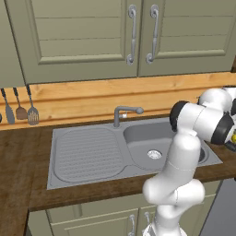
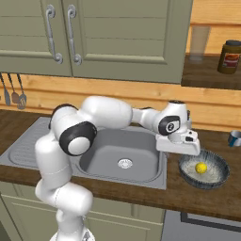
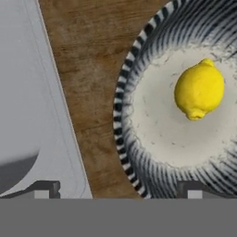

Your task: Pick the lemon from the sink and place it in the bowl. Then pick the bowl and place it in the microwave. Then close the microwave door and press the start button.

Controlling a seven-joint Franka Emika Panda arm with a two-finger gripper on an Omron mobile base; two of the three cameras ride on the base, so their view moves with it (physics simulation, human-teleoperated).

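Observation:
The yellow lemon (image 3: 199, 90) lies loose inside the dark ribbed bowl (image 3: 121, 120), on its pale floor. From the right base view the bowl (image 2: 221, 175) stands on the wooden counter just right of the sink (image 2: 120, 155), with the lemon (image 2: 201, 167) near its middle. My gripper (image 2: 181, 148) hovers over the bowl's left rim and the sink's right edge, pointing down. In the hand view my gripper (image 3: 118, 190) is open, one fingertip over the sink's edge (image 3: 37, 92) and the other over the bowl, nothing between them. The microwave and its door are out of view.
The grey tap (image 1: 124, 112) stands behind the basin (image 1: 154, 143), with the draining board (image 1: 87, 154) to its left. Utensils (image 1: 20, 109) hang on the wall. A jar (image 2: 229, 56) and a glass (image 2: 200, 42) sit on a shelf, a metal cup (image 2: 234, 138) beyond the bowl.

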